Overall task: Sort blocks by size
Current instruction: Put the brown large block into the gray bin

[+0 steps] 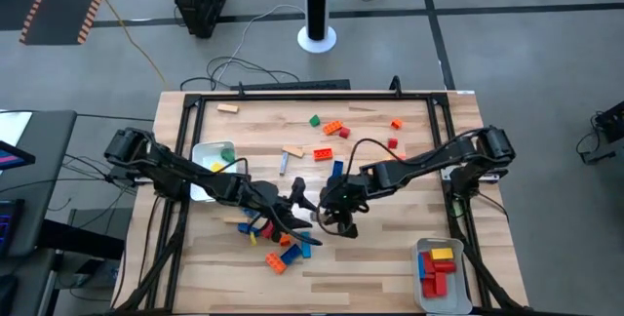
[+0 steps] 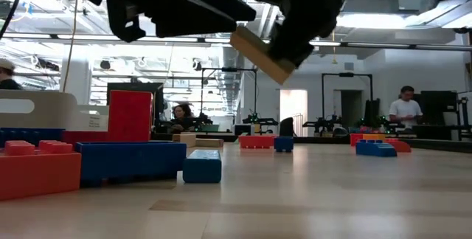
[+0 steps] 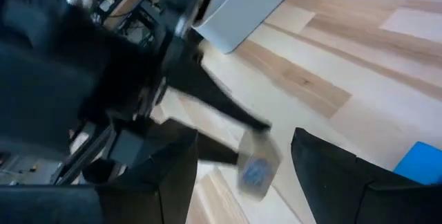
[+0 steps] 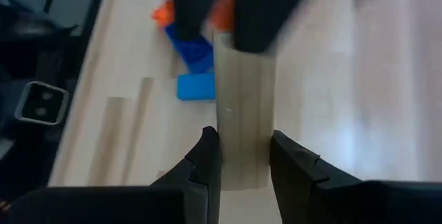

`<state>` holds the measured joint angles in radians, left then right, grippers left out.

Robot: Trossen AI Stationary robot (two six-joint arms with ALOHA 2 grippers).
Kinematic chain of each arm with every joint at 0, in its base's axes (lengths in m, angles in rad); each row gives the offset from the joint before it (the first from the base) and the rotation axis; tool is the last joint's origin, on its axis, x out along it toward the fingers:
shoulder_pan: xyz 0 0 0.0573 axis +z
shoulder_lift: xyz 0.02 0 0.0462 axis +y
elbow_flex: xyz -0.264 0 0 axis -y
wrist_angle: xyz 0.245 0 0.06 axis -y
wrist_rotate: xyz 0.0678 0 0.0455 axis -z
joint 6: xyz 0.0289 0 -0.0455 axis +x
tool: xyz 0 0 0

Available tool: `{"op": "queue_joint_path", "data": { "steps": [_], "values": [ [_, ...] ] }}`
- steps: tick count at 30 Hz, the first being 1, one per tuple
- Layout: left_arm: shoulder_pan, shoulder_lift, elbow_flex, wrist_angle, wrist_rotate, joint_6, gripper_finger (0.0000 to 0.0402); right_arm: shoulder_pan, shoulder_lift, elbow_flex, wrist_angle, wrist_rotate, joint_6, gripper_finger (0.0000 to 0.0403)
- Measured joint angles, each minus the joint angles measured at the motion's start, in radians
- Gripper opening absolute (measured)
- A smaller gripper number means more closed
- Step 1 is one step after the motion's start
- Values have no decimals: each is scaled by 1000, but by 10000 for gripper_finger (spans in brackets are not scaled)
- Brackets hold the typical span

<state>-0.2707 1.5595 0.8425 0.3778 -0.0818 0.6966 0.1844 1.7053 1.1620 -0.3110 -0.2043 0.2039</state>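
right gripper [image 4: 240, 156]: I see it clamped on a tan wooden bar [image 4: 242, 106], fingers [image 4: 208, 156] pinching its two long sides; it sits mid-table, toward the near edge.
tan wooden bar: lifted clear of the tabletop and tilted in the low view, one end gripped, the other end reaching to the left gripper.
left gripper [image 3: 242, 165]: jaws spread wide, one finger each side of the bar's free end; I can't tell if the fingers [image 3: 169, 169] touch it. It sits just left of the right gripper, tips nearly meeting in the high view.
near pile [image 1: 278, 241]: blue, orange and red blocks scattered on the table right under and beside the left gripper.
low view foreground: red brick [image 2: 38, 170], long blue brick [image 2: 131, 160] and small blue cube [image 2: 202, 167] lying on the wood, touching or just beside each other.
far blocks: green block [image 1: 315, 120], orange brick [image 1: 332, 128], red brick [image 1: 323, 153], small red one [image 1: 392, 143], orange one [image 1: 396, 124], loose on the far half of the table.
other wood pieces: one tan piece [image 1: 227, 108] near the far left corner, another [image 1: 292, 151] mid-table.
left tray [image 1: 202, 152]: white, beside the left arm, green and yellow blocks inside.
right tray [image 1: 423, 277]: white, near right corner, red, blue and yellow blocks inside.
table [image 1: 390, 248]: light wood, black frame round it.
background: people at benches far behind in the low view.
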Motion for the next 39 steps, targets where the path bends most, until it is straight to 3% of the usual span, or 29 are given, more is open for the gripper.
{"op": "queue_joint_path", "data": {
  "steps": [14, 18, 25, 30, 34, 39],
  "values": [
    [-7, 0, 0, -24, -3, 44, 208, -1, -3, 25, 45, -38, 5, 118],
    [-7, 0, 0, -27, -4, 44, 167, -2, -3, 25, 74, -56, 6, 118],
    [-7, 0, 0, -38, -1, 46, 59, -8, -3, 25, 89, -64, 7, 119],
    [-6, -2, 0, -77, -5, -19, 49, -17, -8, 25, 52, -62, 8, 203],
    [-7, -54, -1, -219, -53, -85, 49, -34, -52, 25, -97, -56, 12, 263],
    [-10, -184, -1, -504, -155, -263, 49, -11, -116, 24, -321, 138, 24, 278]
  ]
}}
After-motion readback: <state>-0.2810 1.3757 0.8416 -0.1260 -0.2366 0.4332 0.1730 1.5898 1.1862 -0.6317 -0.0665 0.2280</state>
